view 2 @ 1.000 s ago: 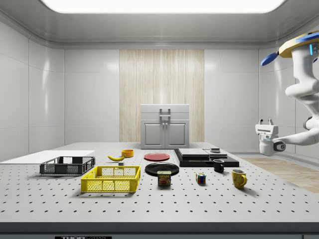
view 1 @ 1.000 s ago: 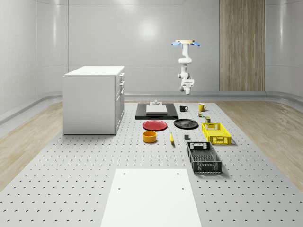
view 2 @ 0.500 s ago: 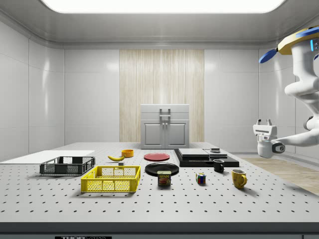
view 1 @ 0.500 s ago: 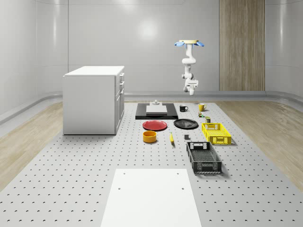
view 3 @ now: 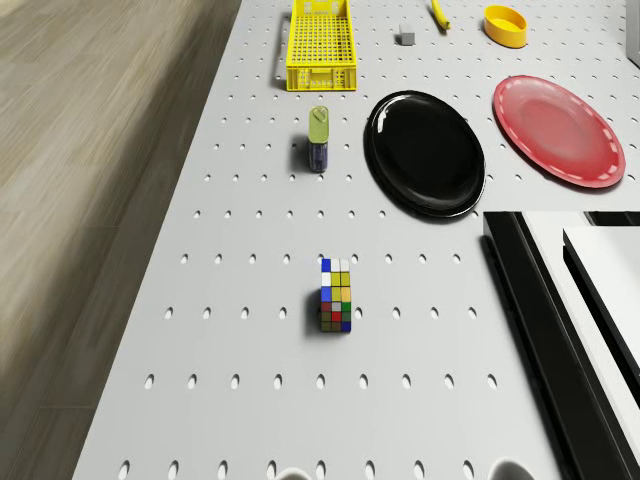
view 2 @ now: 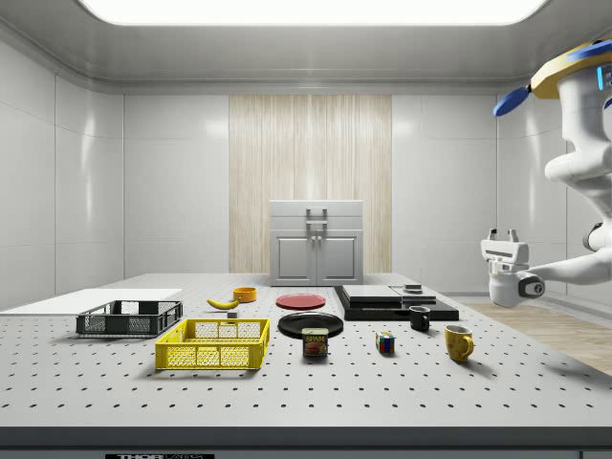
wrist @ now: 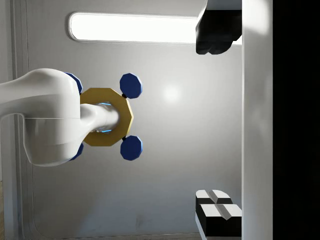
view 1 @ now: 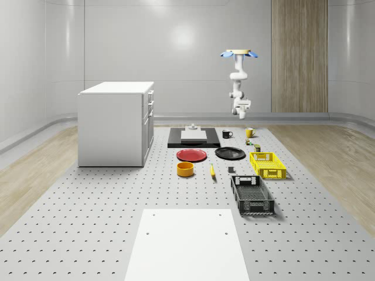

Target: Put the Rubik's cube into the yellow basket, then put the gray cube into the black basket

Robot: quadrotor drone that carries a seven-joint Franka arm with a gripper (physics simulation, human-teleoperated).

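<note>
The Rubik's cube (view 3: pixel 336 296) (view 2: pixel 385 343) (view 1: pixel 248 141) lies on the perforated table, beside a tin can (view 2: pixel 315 341). The small gray cube (view 1: pixel 231 170) (view 3: pixel 406 36) sits between the yellow basket (view 1: pixel 268 164) (view 2: pixel 213 344) (view 3: pixel 320 45) and the banana. The black basket (view 1: pixel 252 195) (view 2: pixel 129 317) stands nearer the front. The drone (view 1: pixel 239 54) (view 2: pixel 583 76) hovers high up past the table's far end, beyond the mugs. My gripper (view 2: pixel 504 234) (view 1: pixel 242 104) (wrist: pixel 200 125) points upward, open and holding nothing, well above the table.
A white cabinet (view 1: pixel 114 123) stands at the whole-scene view's left. A black slab (view 1: pixel 193 139), red plate (view 1: pixel 191 154), black plate (view 1: pixel 229 153), orange bowl (view 1: pixel 185 169), black mug (view 2: pixel 419 318) and yellow mug (view 2: pixel 458 342) sit mid-table. A white mat (view 1: pixel 187 243) lies in front.
The drone and arm have drifted toward the whole-scene view's right. In the side view the gripper has shifted slightly left. Nothing on the table has moved.
</note>
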